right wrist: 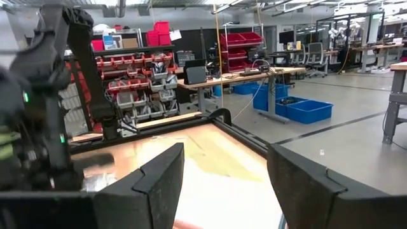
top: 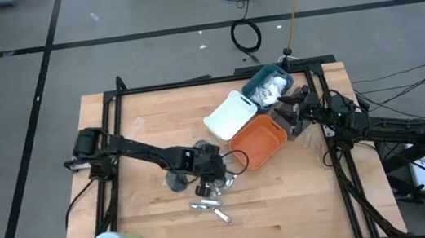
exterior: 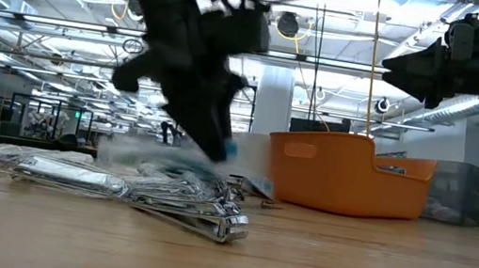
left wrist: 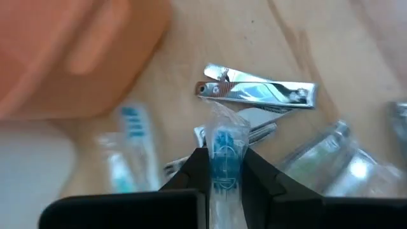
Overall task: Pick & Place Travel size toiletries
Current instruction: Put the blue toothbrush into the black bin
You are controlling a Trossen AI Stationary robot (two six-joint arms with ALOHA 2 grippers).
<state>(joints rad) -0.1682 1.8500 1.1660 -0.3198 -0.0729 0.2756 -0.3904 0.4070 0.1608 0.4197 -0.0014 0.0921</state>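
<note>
Left gripper (left wrist: 222,181) pinches 1 wrapped blue-white stick (left wrist: 222,152); nail clippers (left wrist: 257,92) and packets remain mid-counter; right gripper (right wrist: 222,184) waits wide.

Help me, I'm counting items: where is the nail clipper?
In the high view the nail clipper lies on the table's front middle, beside the left tool, below the orange bin.

A clear-wrapped stick (left wrist: 222,159) is sitting between the left gripper (left wrist: 224,173) fingers, nail clippers (left wrist: 257,93) lying just beyond, orange bin (top: 258,141) lying beside.
</note>
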